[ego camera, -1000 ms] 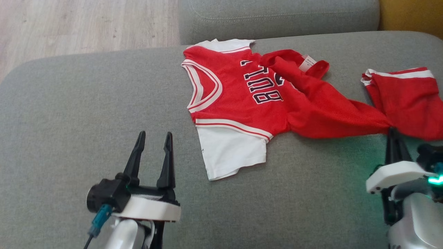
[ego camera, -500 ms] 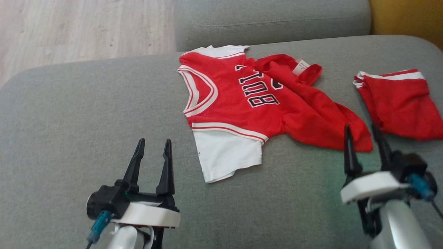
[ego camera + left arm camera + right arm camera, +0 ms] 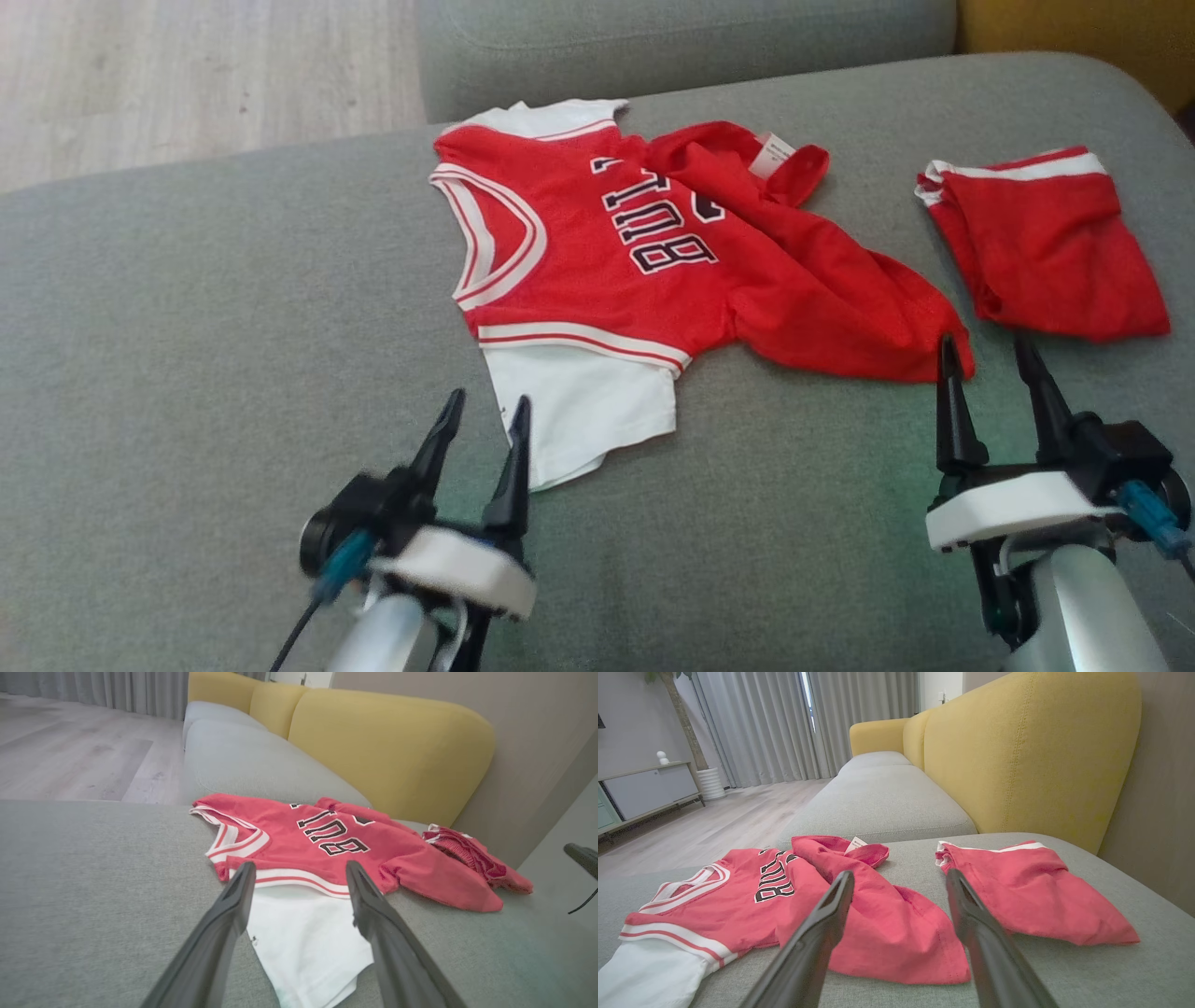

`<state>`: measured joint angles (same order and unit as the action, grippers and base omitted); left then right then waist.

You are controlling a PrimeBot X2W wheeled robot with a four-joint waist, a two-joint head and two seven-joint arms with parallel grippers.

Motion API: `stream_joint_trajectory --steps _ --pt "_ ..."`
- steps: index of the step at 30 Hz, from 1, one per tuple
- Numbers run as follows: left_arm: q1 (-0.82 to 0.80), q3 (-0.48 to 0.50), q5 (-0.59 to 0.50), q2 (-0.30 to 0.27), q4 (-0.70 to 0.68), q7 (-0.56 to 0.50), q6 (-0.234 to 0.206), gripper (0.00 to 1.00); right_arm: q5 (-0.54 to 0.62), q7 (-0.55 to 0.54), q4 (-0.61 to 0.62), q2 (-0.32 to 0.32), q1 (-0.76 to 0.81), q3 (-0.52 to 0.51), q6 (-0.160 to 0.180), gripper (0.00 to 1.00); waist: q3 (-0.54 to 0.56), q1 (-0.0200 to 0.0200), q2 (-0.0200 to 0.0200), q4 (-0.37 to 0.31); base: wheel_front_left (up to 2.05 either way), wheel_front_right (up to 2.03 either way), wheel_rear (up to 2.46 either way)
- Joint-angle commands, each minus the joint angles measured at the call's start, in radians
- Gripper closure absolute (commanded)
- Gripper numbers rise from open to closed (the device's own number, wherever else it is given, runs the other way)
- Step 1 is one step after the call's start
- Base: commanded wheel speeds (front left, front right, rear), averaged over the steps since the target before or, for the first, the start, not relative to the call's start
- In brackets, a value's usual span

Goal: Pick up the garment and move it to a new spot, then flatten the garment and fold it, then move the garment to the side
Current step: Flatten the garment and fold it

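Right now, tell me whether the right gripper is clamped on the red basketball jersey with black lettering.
No: the right gripper stands open, and the jersey lies loose on the grey cushion.

A folded flap [image 3: 803,280] hides part of the lettering [image 3: 663,224] on the shirt [image 3: 569,280]. The label [image 3: 771,154] print is too small to read. The left gripper [image 3: 488,401], at 7 o'clock, is blurred.

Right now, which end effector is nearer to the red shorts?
Right. The right end effector is open just short of the red shorts. The left end effector is open by the white sleeve of the jersey, far across from the shorts.
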<state>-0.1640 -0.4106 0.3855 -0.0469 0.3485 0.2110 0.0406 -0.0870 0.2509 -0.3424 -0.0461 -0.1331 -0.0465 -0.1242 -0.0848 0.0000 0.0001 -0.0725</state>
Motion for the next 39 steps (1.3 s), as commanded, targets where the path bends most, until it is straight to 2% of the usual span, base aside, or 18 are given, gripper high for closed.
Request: stream_joint_trajectory --steps 1,3,8,12,16,23,25,26,30,39 --pt "-0.075 0.011 0.008 -0.003 -0.010 -0.015 -0.020 0.00 -0.005 0.011 0.037 -0.004 -0.046 0.022 -0.007 0.00 -0.009 0.0000 -0.0001 -0.007 0.00 0.00 0.00" --pt "-0.107 -0.023 0.025 -0.003 0.029 -0.048 -0.044 0.00 -0.006 0.011 0.040 -0.004 -0.049 0.027 -0.007 0.00 -0.016 0.0000 -0.0001 -0.015 0.00 0.00 0.00" --pt "-0.165 -0.059 0.029 -0.003 0.147 -0.142 -0.149 0.00 -0.013 0.011 0.045 -0.004 -0.061 0.043 -0.007 0.00 -0.034 0.0000 -0.0001 -0.037 0.00 0.00 0.00" --pt "-0.192 -0.065 0.029 -0.004 0.221 -0.183 -0.185 0.00 -0.026 0.011 0.053 -0.004 -0.066 0.048 -0.007 0.00 -0.047 0.0000 -0.0001 -0.050 0.00 0.00 0.00" --pt "-0.211 -0.071 0.033 -0.006 0.275 -0.201 -0.181 0.00 -0.038 0.011 0.060 -0.004 -0.069 0.051 -0.007 0.00 -0.058 0.0000 -0.0001 -0.059 0.00 0.00 0.00" --pt "-0.228 -0.126 0.046 -0.005 0.330 -0.283 -0.118 0.00 -0.049 0.011 0.063 -0.004 -0.073 0.054 -0.007 0.00 -0.066 0.0000 -0.0001 -0.070 0.00 0.00 0.00" --pt "-0.228 -0.139 0.054 -0.005 0.334 -0.304 -0.104 0.83 -0.050 0.011 0.062 -0.004 -0.075 0.053 -0.007 0.00 -0.065 0.0000 -0.0001 -0.071 0.00 0.00 0.00" --pt "-0.228 -0.142 0.058 -0.005 0.334 -0.308 -0.101 1.00 -0.051 0.011 0.062 -0.004 -0.075 0.052 -0.007 0.00 -0.064 0.0000 -0.0001 -0.071 0.00 0.00 0.00" --pt "-0.233 -0.122 0.073 -0.006 0.314 -0.270 -0.114 1.00 -0.051 0.011 0.062 -0.004 -0.075 0.045 -0.007 0.00 -0.062 0.0000 -0.0001 -0.066 0.00 0.00 0.00" --pt "-0.254 0.018 0.126 -0.053 0.260 -0.065 -0.168 1.00 -0.040 0.011 0.056 -0.004 -0.071 0.041 -0.007 0.00 -0.049 0.0000 -0.0001 -0.038 0.00 0.00 0.00"
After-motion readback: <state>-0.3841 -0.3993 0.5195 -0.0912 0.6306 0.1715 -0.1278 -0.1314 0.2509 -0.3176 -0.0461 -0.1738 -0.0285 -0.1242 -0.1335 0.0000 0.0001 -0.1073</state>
